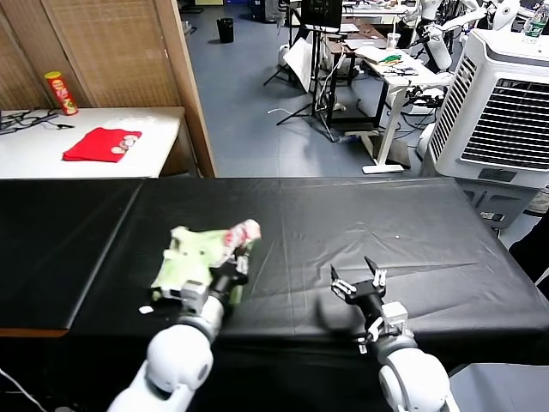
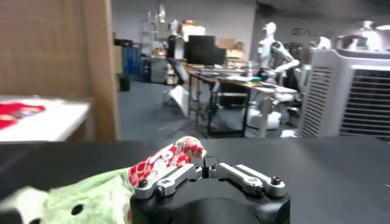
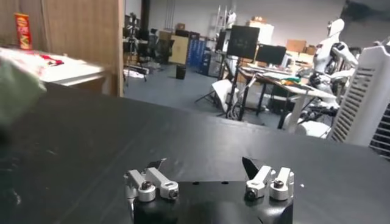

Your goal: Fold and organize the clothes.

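Nearest the robot, the right gripper (image 1: pixel 358 280) is hovering low over the black table (image 1: pixel 412 232), its fingers spread wide with nothing between them. The left gripper (image 1: pixel 237 263) is holding up an edge of the shirt (image 1: pixel 193 256), a crumpled bundle of thin pale green cloth over the table's left half. The left wrist view is revealing a red-checkered fold beside them. Farther back, a red garment (image 1: pixel 103 143) and red canister (image 1: pixel 61 93), label unreadable, are resting on a white table (image 1: pixel 159 142).
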`<action>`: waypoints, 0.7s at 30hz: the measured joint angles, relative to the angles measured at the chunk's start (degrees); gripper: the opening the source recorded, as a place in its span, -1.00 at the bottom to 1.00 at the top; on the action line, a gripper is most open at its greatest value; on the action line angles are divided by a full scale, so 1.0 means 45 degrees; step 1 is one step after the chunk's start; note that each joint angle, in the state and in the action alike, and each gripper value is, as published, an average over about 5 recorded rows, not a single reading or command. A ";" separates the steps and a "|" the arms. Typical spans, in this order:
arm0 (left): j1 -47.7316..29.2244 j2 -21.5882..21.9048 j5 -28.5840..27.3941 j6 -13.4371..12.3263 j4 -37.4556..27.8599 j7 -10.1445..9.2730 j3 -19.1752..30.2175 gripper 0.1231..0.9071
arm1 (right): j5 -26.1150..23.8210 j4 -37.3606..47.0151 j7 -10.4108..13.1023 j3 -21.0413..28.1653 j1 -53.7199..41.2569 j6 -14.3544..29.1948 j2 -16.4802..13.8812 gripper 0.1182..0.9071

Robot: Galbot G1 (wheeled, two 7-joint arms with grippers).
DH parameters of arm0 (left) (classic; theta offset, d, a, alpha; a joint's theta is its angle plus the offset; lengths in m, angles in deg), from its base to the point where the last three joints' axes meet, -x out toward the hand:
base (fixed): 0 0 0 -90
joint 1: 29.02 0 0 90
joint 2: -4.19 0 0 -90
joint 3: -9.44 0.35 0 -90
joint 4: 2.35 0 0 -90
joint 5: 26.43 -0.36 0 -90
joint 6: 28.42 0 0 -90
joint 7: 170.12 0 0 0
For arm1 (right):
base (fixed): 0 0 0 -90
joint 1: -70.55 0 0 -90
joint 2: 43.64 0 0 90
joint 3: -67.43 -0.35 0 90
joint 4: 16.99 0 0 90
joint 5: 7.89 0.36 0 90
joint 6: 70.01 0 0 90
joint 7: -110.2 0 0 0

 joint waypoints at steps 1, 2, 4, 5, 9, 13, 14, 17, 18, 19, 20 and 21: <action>0.0043 -0.0075 -0.0173 -0.0100 -0.0052 0.0170 0.0126 -0.53 | 0.0262 0.0023 -0.0012 0.0050 -0.0064 -0.0120 -0.0061 0.72; 0.0098 -0.0130 -0.0317 -0.0234 -0.0072 0.0340 0.0228 -0.40 | 0.0539 0.0059 -0.0020 0.0112 -0.0138 -0.0242 -0.0117 0.72; 0.0226 -0.0173 -0.0571 -0.0600 -0.0041 0.0721 0.0336 -0.10 | 0.1151 0.0166 -0.0025 0.0287 -0.0334 -0.0497 -0.0195 0.72; 0.0298 -0.0159 -0.0702 -0.0812 0.0002 0.0908 0.0346 0.03 | 0.1471 0.0236 -0.0021 0.0400 -0.0454 -0.0624 -0.0211 0.72; 0.0622 0.0025 -0.1081 -0.1546 0.0318 0.1304 0.0151 0.55 | 0.2775 0.0675 0.0026 0.1037 -0.1115 -0.1044 -0.0097 0.72; 0.1020 0.0377 -0.1197 -0.1931 0.0712 0.1313 -0.0360 0.71 | 0.3651 0.1450 0.0068 0.1864 -0.1994 -0.1250 0.0195 0.72; 0.1142 0.0475 -0.1226 -0.1966 0.0801 0.1299 -0.0517 0.71 | 0.3795 0.1689 0.0084 0.2082 -0.2230 -0.1291 0.0289 0.72; 0.1542 0.0670 -0.1386 -0.2081 0.1028 0.1257 -0.0989 0.72 | 0.4144 0.2433 0.0183 0.2647 -0.2888 -0.1384 0.0582 0.72; 0.1686 0.0688 -0.1465 -0.2154 0.1094 0.1243 -0.1141 0.72 | 0.4253 0.2685 0.0219 0.2807 -0.3089 -0.1400 0.0685 0.72; 0.1832 0.0689 -0.1547 -0.2233 0.1153 0.1232 -0.1280 0.72 | 0.4366 0.2925 0.0244 0.2947 -0.3271 -0.1408 0.0780 0.72; 0.1980 0.0678 -0.1624 -0.2317 0.1206 0.1221 -0.1409 0.72 | 0.4481 0.3158 0.0258 0.3077 -0.3442 -0.1414 0.0874 0.72; 0.2132 0.0665 -0.1689 -0.2399 0.1258 0.1211 -0.1535 0.72 | 0.4582 0.3380 0.0256 0.3194 -0.3599 -0.1414 0.0965 0.71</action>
